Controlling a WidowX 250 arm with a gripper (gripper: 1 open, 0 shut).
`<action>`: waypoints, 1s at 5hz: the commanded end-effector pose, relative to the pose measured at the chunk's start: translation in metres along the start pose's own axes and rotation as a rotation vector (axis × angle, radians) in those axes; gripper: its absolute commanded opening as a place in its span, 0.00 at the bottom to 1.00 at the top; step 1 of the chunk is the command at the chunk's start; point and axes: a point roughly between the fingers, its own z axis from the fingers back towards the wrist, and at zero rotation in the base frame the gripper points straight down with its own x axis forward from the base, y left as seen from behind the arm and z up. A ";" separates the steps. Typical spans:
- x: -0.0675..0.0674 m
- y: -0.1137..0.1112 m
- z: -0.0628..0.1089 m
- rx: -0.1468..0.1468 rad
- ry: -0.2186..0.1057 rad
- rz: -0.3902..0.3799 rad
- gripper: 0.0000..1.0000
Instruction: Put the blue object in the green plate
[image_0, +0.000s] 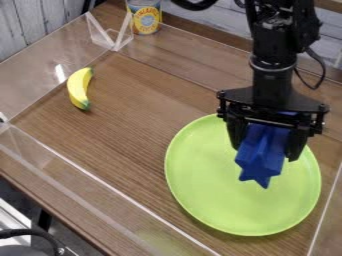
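The blue object is a royal-blue ridged block. It hangs lengthwise from my gripper over the green plate. The gripper's black fingers close on the block's upper end from both sides. The block's lower end reaches down near the plate's middle; I cannot tell whether it touches the plate. The lime-green plate lies flat on the wooden table at the front right. The black arm rises straight up behind the gripper.
A yellow banana lies at the left on the table. A yellow-labelled can stands at the back. A clear acrylic wall borders the left and front edges. Cables hang beside the arm at the right.
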 end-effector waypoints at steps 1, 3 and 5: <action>0.001 -0.004 0.006 -0.010 -0.020 -0.011 1.00; 0.009 -0.005 0.008 -0.003 -0.019 -0.016 1.00; 0.020 -0.006 0.013 0.003 -0.026 -0.017 1.00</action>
